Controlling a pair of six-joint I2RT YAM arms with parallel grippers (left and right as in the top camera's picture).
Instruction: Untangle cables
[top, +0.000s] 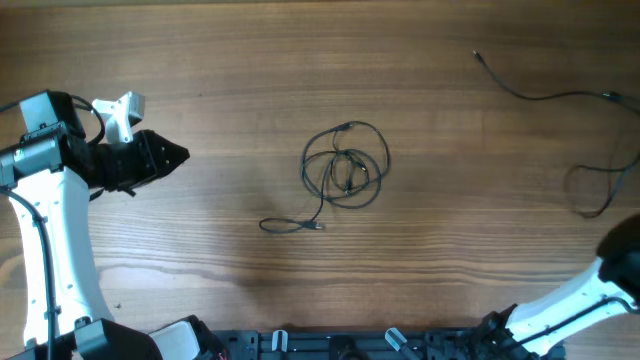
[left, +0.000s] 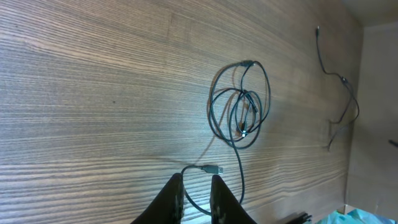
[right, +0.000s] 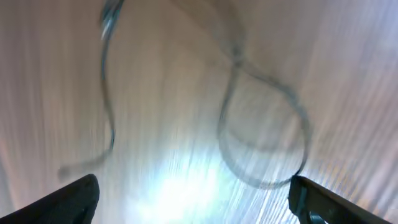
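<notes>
The main cable bundle (top: 345, 165) is a small coil of thin dark wires in the middle of the table. Its tail ends in a plug (top: 318, 227). In the left wrist view the coil (left: 241, 104) lies ahead, with the plug (left: 214, 169) just past my fingertips. My left gripper (top: 178, 155) (left: 196, 190) is well left of the coil, fingers nearly together and empty. A separate loose cable (top: 545, 97) runs along the far right and loops down (top: 600, 190). My right gripper (right: 193, 202) is wide open above that blurred loop (right: 264, 146).
The wooden table (top: 200, 260) fills the view. The left arm (top: 50, 230) stands along the left edge and the right arm (top: 570, 300) enters from the bottom right corner. A dark rail with clips (top: 340, 345) runs along the front edge.
</notes>
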